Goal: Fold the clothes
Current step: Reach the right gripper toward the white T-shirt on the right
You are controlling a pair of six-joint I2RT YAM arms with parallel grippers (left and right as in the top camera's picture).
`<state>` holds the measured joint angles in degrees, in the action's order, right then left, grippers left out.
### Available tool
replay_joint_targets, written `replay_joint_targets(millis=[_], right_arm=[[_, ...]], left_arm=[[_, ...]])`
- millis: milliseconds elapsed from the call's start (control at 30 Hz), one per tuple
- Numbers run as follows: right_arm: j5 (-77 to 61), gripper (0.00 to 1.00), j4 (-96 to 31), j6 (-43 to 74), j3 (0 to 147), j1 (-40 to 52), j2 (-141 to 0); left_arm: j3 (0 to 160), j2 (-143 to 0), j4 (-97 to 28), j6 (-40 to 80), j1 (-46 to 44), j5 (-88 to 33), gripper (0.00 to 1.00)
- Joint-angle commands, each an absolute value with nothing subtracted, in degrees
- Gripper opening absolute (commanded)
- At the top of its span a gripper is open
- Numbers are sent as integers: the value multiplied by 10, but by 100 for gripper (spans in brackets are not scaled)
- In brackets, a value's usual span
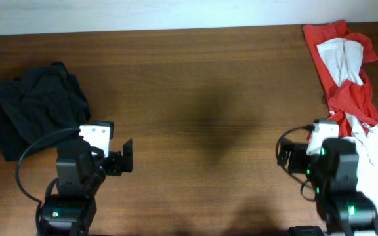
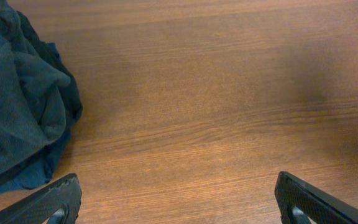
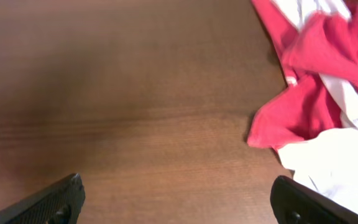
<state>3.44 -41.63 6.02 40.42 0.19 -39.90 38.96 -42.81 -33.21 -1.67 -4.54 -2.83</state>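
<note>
While left fingers (image 2: 48, 202) and right fingers (image 3: 48, 200) gape empty, dark clothes (image 1: 35, 108) lie crumpled

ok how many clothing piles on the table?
2. A dark pile at the left edge; a red-and-white pile along the right edge. Each may hide several garments.

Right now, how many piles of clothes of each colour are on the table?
Dark pile: 1
Red and white pile: 1
Total: 2 piles. I cannot tell how many garments each pile holds.
</note>
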Motion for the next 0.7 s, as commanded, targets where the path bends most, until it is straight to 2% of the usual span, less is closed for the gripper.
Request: replay_joint_targets(millis=[0, 133, 200, 367, 433, 600, 667], right_arm=[[66, 99, -450, 62, 493, -1, -527], [96, 99, -454, 63, 526, -3, -610], [134, 99, -454, 109, 526, -18, -638], [157, 100, -449, 186, 526, -139, -701], [157, 89, -449, 194, 526, -189, -724], [126, 78, -439, 230, 526, -281, -793], [123, 65, -435, 230, 526, -299, -825]], left_arm=[[436, -457, -353, -17, -44, -39, 99], [437, -460, -352, -17, -44, -39, 99], [437, -460, -352, -17, -44, -38, 99], [437, -460, -352, -17, -44, -39, 99], [437, -460, -352, -17, -44, -39, 99], [437, -460, -352, -17, -44, -39, 99], [437, -460, -352, -17, -44, -39, 99]])
